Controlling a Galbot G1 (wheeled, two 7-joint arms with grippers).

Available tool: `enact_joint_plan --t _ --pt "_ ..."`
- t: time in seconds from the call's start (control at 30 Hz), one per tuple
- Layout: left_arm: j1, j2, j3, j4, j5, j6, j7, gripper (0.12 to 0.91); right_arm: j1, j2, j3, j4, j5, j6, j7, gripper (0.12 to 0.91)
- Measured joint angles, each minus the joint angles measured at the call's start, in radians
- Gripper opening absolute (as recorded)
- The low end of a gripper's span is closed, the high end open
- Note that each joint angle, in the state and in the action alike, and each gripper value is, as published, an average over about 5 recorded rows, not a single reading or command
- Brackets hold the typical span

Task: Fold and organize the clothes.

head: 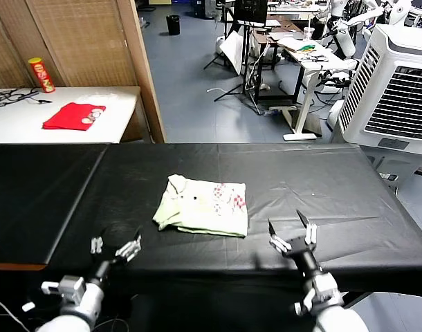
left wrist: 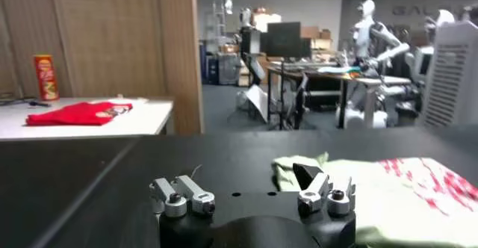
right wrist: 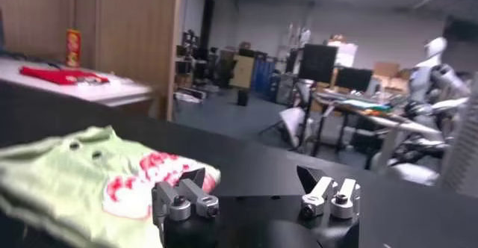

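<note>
The pale light-green T-shirt (head: 202, 205) lies folded in a small rectangle in the middle of the black table (head: 322, 180), its red-and-white checkered print facing up on the right part. It also shows in the left wrist view (left wrist: 388, 190) and in the right wrist view (right wrist: 82, 182). My left gripper (head: 117, 242) is open and empty near the table's front edge, left of the shirt and apart from it. My right gripper (head: 289, 228) is open and empty near the front edge, right of the shirt and apart from it.
A red folded garment (head: 75, 115) and a red can (head: 41, 75) sit on a white table at the back left. A wooden partition (head: 138, 62) stands behind the black table. A large white cooler unit (head: 398, 90) stands at the back right.
</note>
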Motion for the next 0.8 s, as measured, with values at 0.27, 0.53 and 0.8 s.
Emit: enact_joint_plan --t 0.27,0.53,0.8 --pt "0.162 0.007 -0.026 -0.052 -0.016 0.008 -0.034 0.798 -0.255 0.055 0.067 0.114 -0.025 0.042 0.037 0.798" --pt "0.254 0.008 -0.062 -0.102 -0.076 0.093 -0.054 0.798 -0.418 0.078 0.085 0.202 0.072 -0.025 0.065 0.798" --pt "0.273 0.017 -0.099 -0.129 -0.101 0.127 -0.044 0.798 -0.456 0.08 0.087 0.223 0.079 -0.029 0.066 0.798"
